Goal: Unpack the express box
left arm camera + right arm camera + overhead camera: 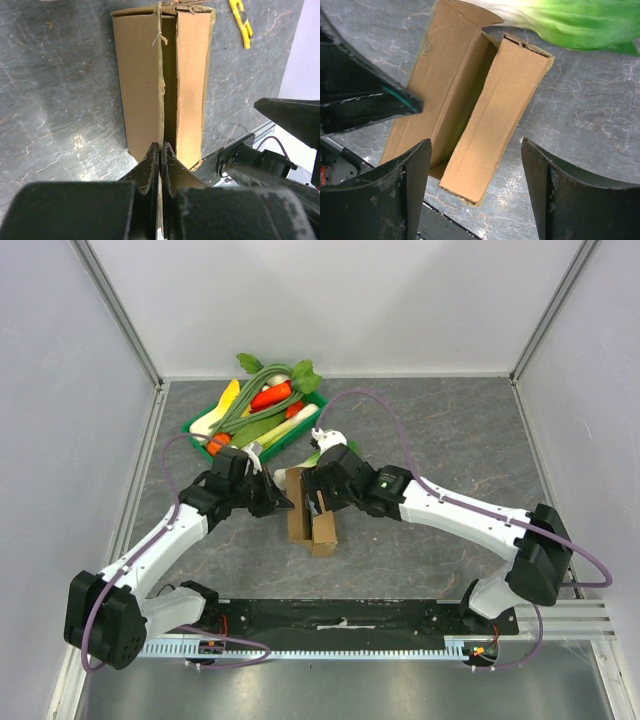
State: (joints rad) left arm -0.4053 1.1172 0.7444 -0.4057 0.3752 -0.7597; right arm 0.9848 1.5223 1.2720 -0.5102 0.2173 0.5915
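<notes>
Cardboard express box (140, 75) lies open; left gripper (160, 146) pressed together, apparently on its flap; right gripper (476, 145) spread above.

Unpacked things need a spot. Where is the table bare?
Bare: the far right, between the green tray and the right wall; and the near strip between the express box and the mounting rail. Crowded: around box and tray.

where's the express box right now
In the top view the express box lies mid-table between the left gripper and the right gripper, on the near side of the green tray.
</notes>
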